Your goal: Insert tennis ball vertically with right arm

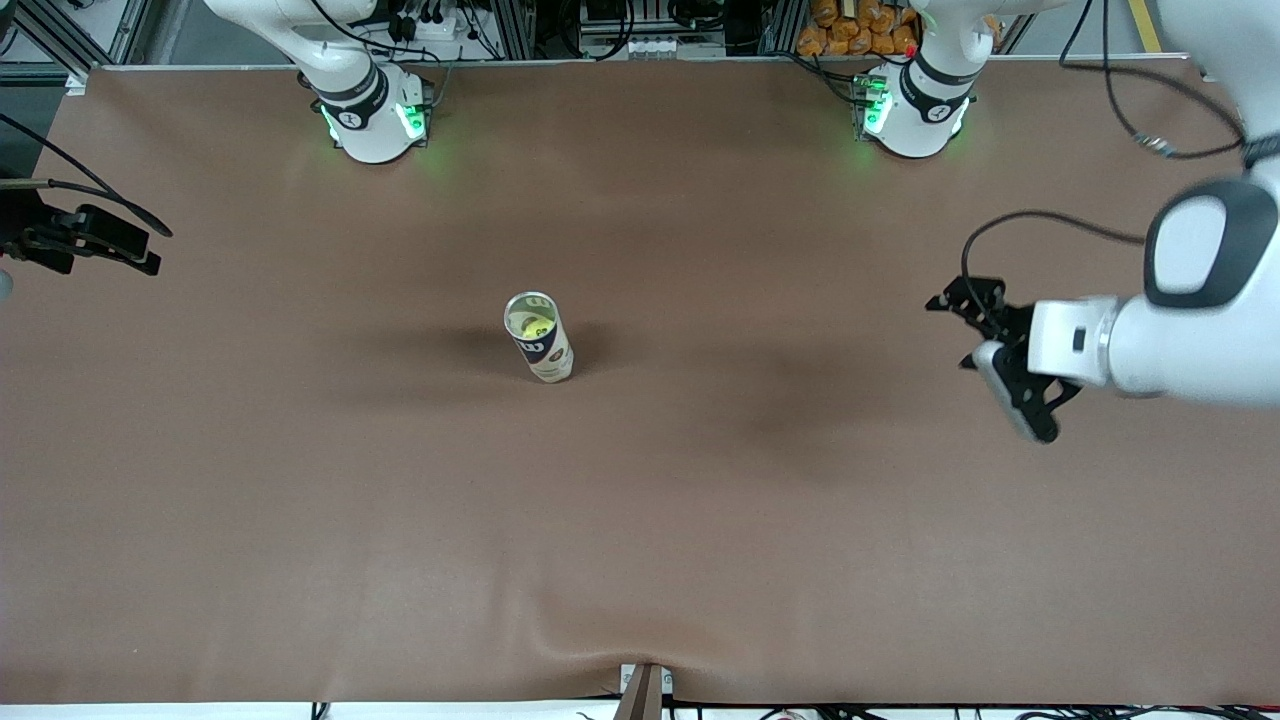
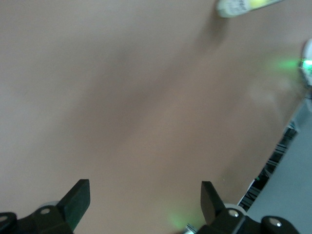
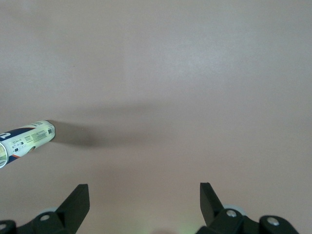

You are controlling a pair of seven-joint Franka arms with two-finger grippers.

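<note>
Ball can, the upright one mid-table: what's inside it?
A yellow-green tennis ball shows through the open top of the upright white-and-dark cylindrical can. Anything beneath that ball is hidden.

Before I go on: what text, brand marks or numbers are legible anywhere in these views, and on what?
None can be read in full.
Tennis ball can, upright mid-table with a ball inside: a dark band with white lettering, too blurred to read.
Same can in the right wrist view: small print and a dark label, illegible.
Arm bases: small round dark marks, unreadable.
</note>
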